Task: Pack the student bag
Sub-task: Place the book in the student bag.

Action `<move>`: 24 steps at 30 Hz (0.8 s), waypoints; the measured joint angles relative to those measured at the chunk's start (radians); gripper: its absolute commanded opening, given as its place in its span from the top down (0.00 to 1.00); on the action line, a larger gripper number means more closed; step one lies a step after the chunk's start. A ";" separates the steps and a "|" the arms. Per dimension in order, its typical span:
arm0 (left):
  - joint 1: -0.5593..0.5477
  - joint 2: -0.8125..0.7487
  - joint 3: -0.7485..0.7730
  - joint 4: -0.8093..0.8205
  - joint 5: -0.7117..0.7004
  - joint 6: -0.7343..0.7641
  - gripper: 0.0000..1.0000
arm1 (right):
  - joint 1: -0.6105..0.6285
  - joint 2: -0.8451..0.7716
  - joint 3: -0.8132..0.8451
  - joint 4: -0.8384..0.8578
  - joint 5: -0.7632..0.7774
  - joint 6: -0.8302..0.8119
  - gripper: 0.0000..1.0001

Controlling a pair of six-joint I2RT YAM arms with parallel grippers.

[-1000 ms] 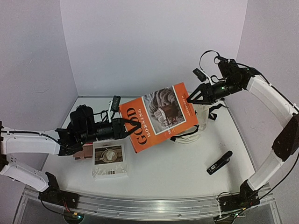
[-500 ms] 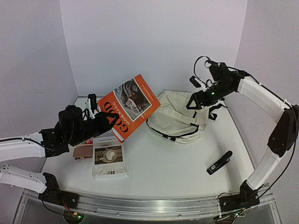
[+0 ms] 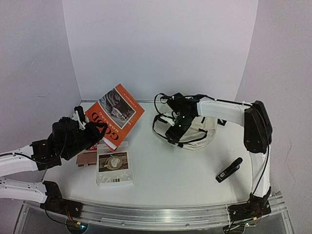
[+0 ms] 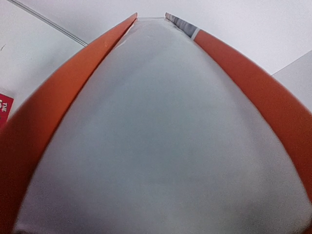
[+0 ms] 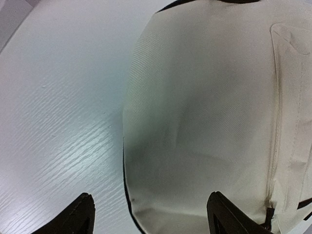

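Left tool apparently grips the orange book; right tool spread above the student bag.

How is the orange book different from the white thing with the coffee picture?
The orange book looks bigger and bright orange; the white coffee-picture pack is smaller. The orange book is tilted up in the left hand; the pack lies flat on the table. Both are rectangles with a picture on front.

Orange book, coffee-pic pad, pink item, blk stapler maybe.
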 measured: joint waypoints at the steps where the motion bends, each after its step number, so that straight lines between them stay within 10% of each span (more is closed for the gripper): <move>1: 0.000 -0.010 -0.009 -0.005 -0.004 -0.006 1.00 | 0.003 0.023 0.011 0.002 0.017 -0.004 0.24; 24: 0.000 -0.068 -0.055 -0.025 -0.027 -0.028 1.00 | 0.003 0.056 0.076 0.008 0.190 -0.035 0.76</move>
